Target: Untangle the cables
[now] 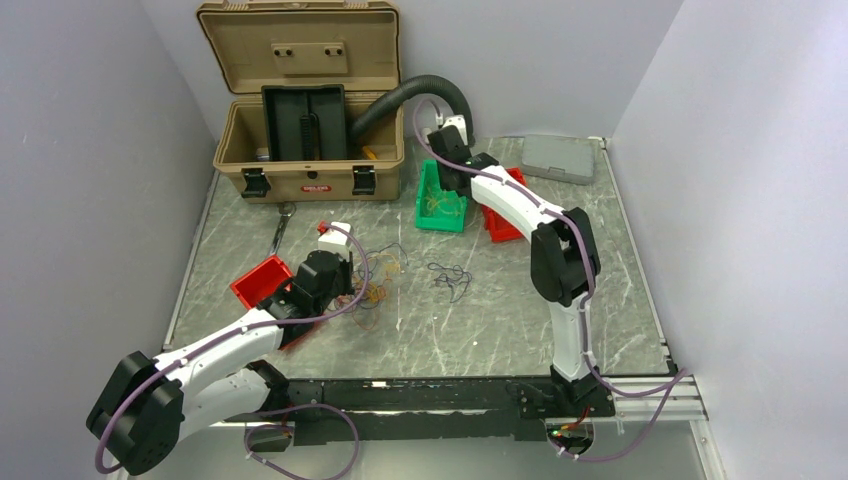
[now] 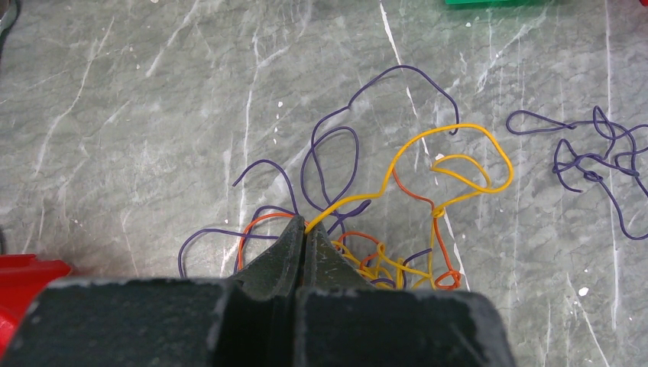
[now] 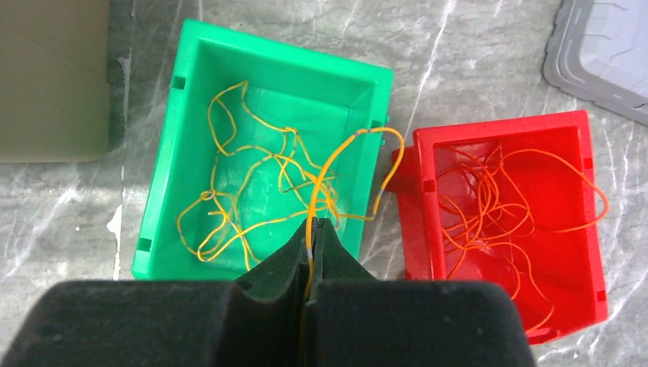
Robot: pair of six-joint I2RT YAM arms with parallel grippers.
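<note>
A tangle of thin yellow, orange and purple cables [image 2: 397, 229] lies on the marble table, also seen as the tangle [image 1: 378, 288] in the top view. My left gripper [image 2: 306, 228] is shut at the tangle's near edge, pinching a yellow strand that arcs away to the right. A separate purple bundle [image 2: 596, 164] lies apart on the right. My right gripper [image 3: 312, 223] is shut on a yellow cable [image 3: 336, 164] that loops up and hangs over the right wall of a green bin [image 3: 170, 153] holding more yellow strands.
A red bin [image 3: 504, 131] with orange wires sits right of the green one. Another red bin [image 1: 262, 282] is by the left arm. An open tan toolbox [image 1: 310, 160], a black hose [image 1: 420, 90] and a grey lid [image 1: 560, 157] line the back.
</note>
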